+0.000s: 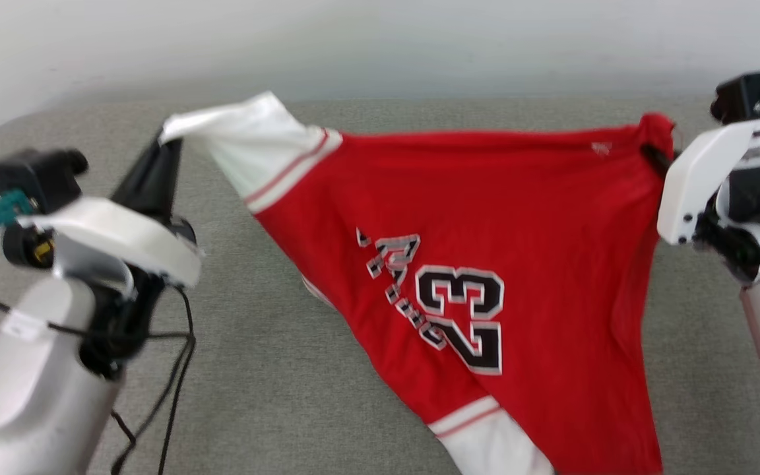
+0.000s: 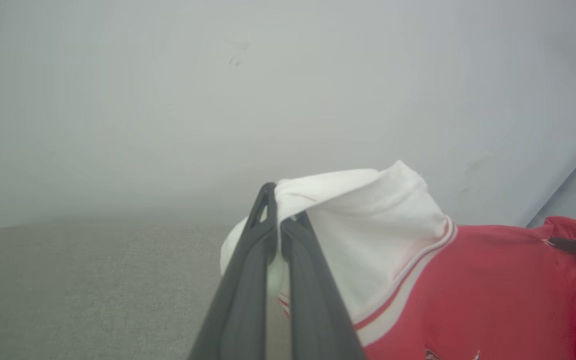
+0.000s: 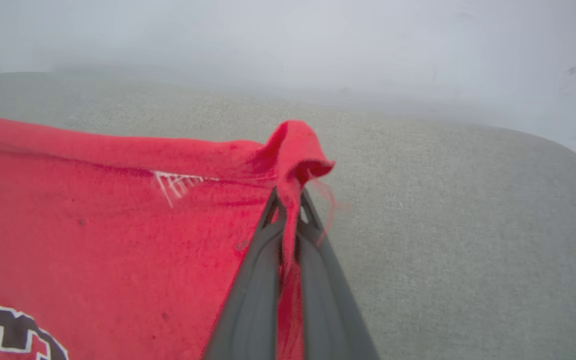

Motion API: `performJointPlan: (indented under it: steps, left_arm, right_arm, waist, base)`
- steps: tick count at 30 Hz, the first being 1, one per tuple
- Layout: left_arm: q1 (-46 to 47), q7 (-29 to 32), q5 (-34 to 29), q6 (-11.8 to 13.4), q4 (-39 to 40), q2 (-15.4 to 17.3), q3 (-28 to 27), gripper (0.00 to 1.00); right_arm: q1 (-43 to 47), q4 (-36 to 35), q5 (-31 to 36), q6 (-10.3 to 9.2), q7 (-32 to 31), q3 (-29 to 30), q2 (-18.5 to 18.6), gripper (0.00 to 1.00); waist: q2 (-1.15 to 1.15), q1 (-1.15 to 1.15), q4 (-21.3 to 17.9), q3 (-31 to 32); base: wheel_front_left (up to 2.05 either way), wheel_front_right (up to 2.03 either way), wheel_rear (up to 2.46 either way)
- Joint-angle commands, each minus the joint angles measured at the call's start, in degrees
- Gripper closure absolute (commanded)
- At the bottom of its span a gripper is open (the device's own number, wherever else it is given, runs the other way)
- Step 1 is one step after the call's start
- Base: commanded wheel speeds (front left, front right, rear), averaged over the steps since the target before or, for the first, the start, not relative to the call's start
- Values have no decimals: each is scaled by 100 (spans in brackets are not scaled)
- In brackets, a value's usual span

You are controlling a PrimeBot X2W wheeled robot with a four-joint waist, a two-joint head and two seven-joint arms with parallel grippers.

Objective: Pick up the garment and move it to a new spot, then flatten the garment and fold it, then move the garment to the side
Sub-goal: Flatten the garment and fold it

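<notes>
Head view first: the garment (image 1: 485, 218) is stretched out between the two arms above the table (image 1: 274, 369), which has a grey fabric top and rounded corners. The left gripper (image 1: 167, 146) is closed tight on the edge of a white sleeve (image 1: 254, 142), lifting it into a peak. The right gripper (image 1: 654, 155) is clamped on a red corner at the far right. From that taut top edge the red cloth sags down toward the near side, with the black, white-outlined number 23 (image 1: 466, 310) lying tilted across it and the other white sleeve (image 1: 492, 442) at the bottom edge. Whether that low part touches the table, I can't tell.

From the left wrist, the left gripper (image 2: 283, 210) has its dark fingers pressed together with white fabric bunched over the tips, the garment (image 2: 468, 290) trailing off right. From the right wrist, the right gripper (image 3: 289, 210) pinches a red fold of the garment (image 3: 93, 200) that curls over its tips.

Black cables (image 1: 175, 369) dangle beside the left arm. A pale wall (image 1: 380, 39) stands behind.
</notes>
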State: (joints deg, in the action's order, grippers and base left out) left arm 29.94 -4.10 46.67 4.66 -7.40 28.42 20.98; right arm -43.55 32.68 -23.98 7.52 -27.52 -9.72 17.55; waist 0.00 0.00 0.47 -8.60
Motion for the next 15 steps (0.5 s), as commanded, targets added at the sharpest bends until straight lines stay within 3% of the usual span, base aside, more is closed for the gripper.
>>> performJointPlan:
  steps: [1, 6, 15]
  left_arm:
    - [256, 8, -2, -25, -85, 57, -78, 100]
    - [1087, 137, -82, -166, -452, 99, -92, 100]
    - [3544, 255, -511, -391, -1505, 253, -151, 100]
  right_arm:
    - [-203, -10, 116, -6, 89, 85, -50, 100]
    - [-732, 25, 441, -7, 311, 292, -126, 100]
    - [-2496, 63, 1111, -9, 861, 745, -177, 100]
  waist:
    - [0, 0, -77, -25]
    - [0, 0, -141, -150]
    - [0, 0, -225, -969]
  base:
    - [0, 0, 0]
    - [0, 0, 0]
    - [0, 0, 0]
